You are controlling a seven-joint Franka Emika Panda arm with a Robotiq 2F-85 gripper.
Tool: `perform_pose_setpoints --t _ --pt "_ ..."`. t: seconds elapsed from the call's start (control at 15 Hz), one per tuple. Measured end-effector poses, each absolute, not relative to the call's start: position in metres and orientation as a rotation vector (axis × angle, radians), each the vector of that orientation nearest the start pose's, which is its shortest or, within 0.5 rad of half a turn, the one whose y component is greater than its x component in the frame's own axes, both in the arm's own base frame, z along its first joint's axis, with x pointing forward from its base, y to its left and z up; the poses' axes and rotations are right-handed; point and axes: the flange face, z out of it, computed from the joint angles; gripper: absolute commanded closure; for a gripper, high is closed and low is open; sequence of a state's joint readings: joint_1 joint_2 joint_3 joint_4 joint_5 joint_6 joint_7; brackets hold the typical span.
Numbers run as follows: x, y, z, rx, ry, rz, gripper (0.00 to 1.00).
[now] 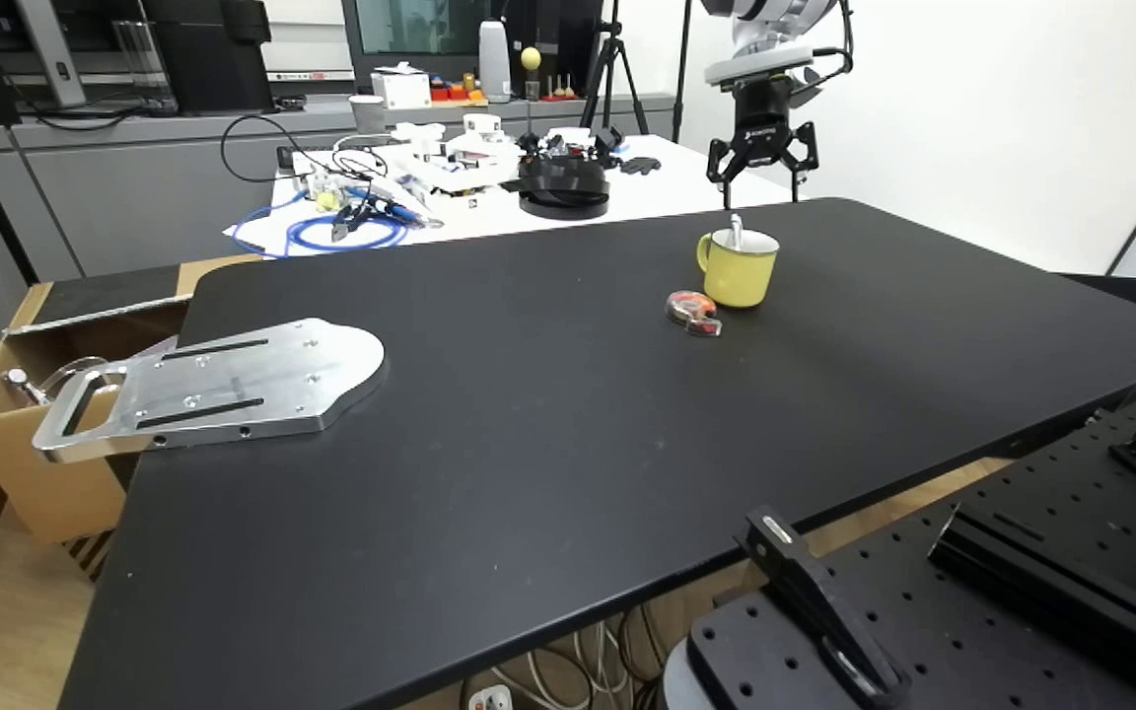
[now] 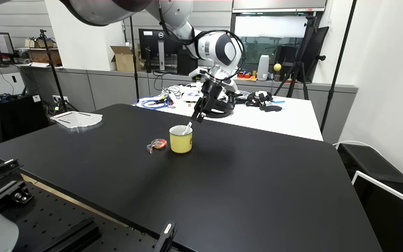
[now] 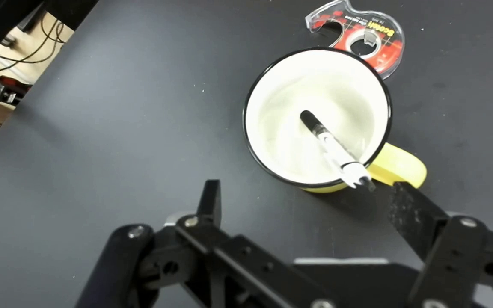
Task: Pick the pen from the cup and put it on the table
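In wrist view, jaws are seen nearest, spread apart, positioned above surface (image 3: 135, 154). Pen (image 3: 336, 149) is rested, tilted, inside yellow cup (image 3: 285, 83); upper end is seen protruding from top. Cup is set upright on surface. Tape (image 3: 387, 55) is laid just beside cup. In both exterior views, metal plate (image 1: 243, 380) is laid well apart, at surface edge.

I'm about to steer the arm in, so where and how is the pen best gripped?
I'd pinch the pen by its upper end, which juts out above the cup; the rest sits down inside. Come from above, on the side near the handle, where the claw hangs open: the pen leans that way. It is slender, so closing across its width would likely hold best.
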State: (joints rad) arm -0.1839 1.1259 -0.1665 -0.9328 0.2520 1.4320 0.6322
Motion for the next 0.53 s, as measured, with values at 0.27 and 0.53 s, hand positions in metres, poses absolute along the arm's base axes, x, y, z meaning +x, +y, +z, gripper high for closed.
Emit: perform_pose_setpoints --t 0.27,0.53 --pt "0.6871 -0.1742 0.1498 -2.649 1.409 0.971 0.00" --pt "0.6879 -0.1709 0.1498 -2.654 1.403 0.972 0.26"
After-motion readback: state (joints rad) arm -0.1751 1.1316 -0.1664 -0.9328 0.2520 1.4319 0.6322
